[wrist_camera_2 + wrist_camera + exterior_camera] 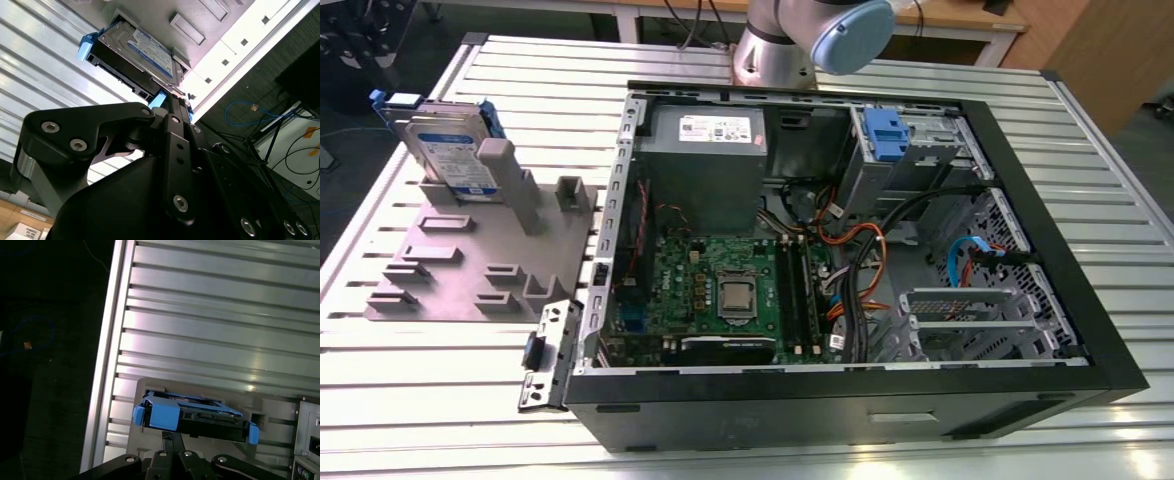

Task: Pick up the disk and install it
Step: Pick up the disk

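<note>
blue-framed disk just beyond claw

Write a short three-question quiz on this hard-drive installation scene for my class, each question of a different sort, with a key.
1. True or false: the disk already sits inside the computer case.
2. In the exterior view, the disk stands upright on: A) the grey fixture plate; B) the motherboard; C) the bare table slats.
3. Fill in: the bracket framing the disk is ____ plastic.
Key: 1 false; 2 A; 3 blue.
</note>
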`<move>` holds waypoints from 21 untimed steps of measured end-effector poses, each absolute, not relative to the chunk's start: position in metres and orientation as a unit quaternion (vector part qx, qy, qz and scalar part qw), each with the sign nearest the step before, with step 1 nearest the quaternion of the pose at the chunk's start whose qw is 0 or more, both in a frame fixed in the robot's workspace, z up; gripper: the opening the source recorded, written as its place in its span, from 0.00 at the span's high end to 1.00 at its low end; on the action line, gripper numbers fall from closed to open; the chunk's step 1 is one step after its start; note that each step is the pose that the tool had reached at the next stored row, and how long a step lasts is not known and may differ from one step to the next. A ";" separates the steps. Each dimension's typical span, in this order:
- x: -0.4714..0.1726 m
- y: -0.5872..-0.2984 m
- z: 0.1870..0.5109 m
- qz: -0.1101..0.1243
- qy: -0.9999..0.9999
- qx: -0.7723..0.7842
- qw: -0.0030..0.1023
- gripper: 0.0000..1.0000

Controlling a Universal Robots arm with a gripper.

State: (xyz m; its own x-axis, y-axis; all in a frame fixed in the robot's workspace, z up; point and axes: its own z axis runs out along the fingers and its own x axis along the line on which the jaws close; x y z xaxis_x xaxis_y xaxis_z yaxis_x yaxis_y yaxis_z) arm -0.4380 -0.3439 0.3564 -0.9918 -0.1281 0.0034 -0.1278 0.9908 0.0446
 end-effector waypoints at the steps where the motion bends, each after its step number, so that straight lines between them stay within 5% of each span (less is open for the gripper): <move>1: -0.438 -0.344 0.356 -0.022 -0.998 0.066 0.003 0.89; 21: -0.438 -0.344 0.356 -0.022 -0.996 0.088 0.004 0.89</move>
